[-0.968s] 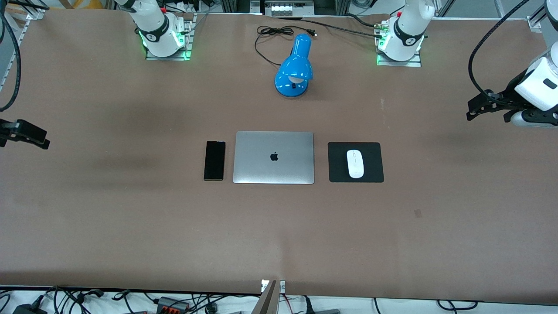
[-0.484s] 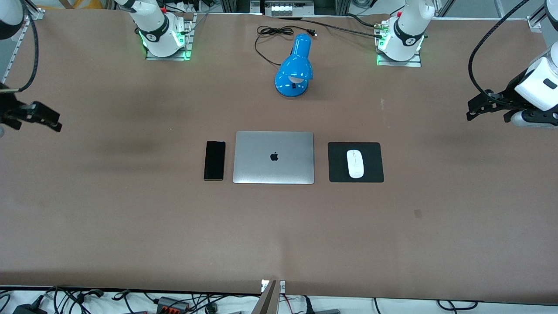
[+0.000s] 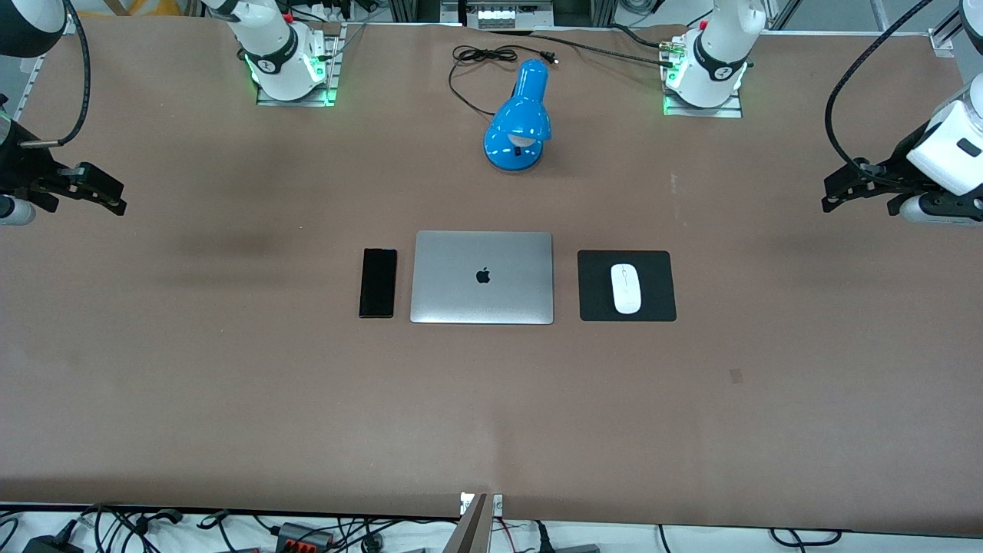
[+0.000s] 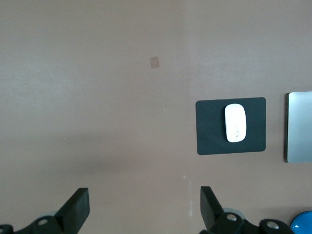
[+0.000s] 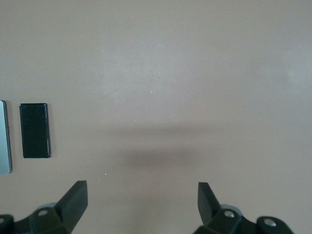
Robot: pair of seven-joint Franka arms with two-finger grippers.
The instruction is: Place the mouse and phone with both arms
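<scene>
Mouse: the mouse (image 3: 627, 289) lies on the black mat (image 3: 661, 299), which sits beside the laptop (image 3: 482, 277) toward my left arm's end of the worktop (image 3: 230, 399).
Phone: the phone (image 3: 378, 283) lies flat just beside the laptop, toward my right arm's end, apart from it by a thin strip of worktop.
Left jaws: my left gripper (image 3: 833, 193) hangs released over bare worktop at my left arm's end; on the front view's clock face the mouse sits at about 8 o'clock from it, well apart.
Right jaws: my right gripper (image 3: 107, 195) hangs released over bare worktop at my right arm's end; the phone sits at about 4 o'clock from it, well apart.
Around: a blue desk lamp (image 3: 521, 117) with a black cord (image 3: 476, 57) stands farther from the front camera than the laptop.
Worktop: plain brown, with a small darker patch (image 3: 736, 375) nearer the front camera than the mat.
</scene>
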